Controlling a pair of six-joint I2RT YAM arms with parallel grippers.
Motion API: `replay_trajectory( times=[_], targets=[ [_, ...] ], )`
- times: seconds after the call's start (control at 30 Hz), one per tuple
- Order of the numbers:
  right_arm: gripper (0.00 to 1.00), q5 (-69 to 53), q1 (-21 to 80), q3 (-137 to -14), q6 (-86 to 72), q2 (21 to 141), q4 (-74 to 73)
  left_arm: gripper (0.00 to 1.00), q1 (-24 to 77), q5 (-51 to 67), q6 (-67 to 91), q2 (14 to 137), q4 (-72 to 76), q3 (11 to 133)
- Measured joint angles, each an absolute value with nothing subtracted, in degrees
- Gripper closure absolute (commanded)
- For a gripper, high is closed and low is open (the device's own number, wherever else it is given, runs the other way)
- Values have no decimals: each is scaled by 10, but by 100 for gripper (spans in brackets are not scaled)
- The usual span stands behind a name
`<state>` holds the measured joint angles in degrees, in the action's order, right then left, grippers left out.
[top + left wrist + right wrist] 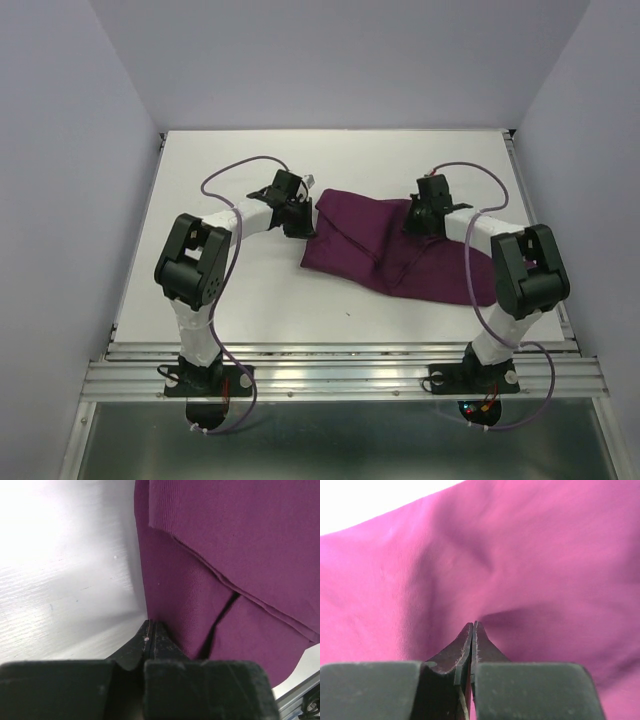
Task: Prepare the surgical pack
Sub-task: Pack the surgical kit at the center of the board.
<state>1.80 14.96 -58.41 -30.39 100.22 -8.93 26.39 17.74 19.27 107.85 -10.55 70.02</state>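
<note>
Since the plum cloth (385, 255) lies bunched and folded over in the middle of the bench (250, 300), I reckon both arms are set to tug its ends apart. The left claw (150, 626) is pressed together right at the cloth's left edge, can't tell if fabric's caught. The right claw (472, 626) looks pinched on a pucker. Both arms reach in low, wrists tipped down.

White table (400, 155) — plain pale lavender walls (60, 150) around it.
</note>
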Motion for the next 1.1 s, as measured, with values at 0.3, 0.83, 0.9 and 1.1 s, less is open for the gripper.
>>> replay_trajectory(
  times=[0.3, 0.83, 0.9, 1.1],
  targets=[
    [99, 26, 98, -608, -298, 974, -87, 100, 264, 175, 194, 1087, -104, 710],
    [65, 15, 60, -663, -297, 1046, -110, 100, 263, 189, 202, 1117, -95, 713],
    [53, 18, 25, -653, -296, 1001, -120, 100, 263, 192, 204, 1117, -93, 713],
    [34, 32, -110, -627, -292, 891, -142, 100, 270, 205, 216, 1125, -76, 713]
  ],
)
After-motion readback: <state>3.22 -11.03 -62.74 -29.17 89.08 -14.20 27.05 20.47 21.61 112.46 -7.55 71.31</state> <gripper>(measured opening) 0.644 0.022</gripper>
